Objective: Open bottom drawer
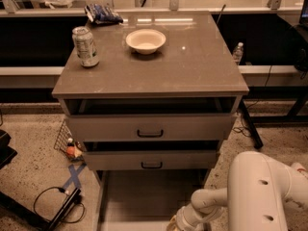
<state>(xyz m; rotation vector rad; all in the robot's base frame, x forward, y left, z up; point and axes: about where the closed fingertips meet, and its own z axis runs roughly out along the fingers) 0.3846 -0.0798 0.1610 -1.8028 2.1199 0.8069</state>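
Observation:
The bottom drawer point(144, 196) of the grey-beige cabinet point(149, 76) is pulled far out, and its plain grey interior shows. Its front and handle are below the picture's lower edge. The two drawers above, the top one point(150, 127) and the middle one point(151, 160), each stand slightly open, and each has a small black bar handle. My gripper point(177, 224) is at the bottom edge of the view, over the near right part of the open bottom drawer, on the end of my white arm point(260, 191). Its tips are cut off by the picture's edge.
On the cabinet top stand a soda can point(85, 46), a white bowl point(146, 40) and a dark snack bag point(102, 13). A wire basket point(66, 139) and a black cable point(53, 203) lie on the floor at the left. A water bottle point(237, 53) stands at the right.

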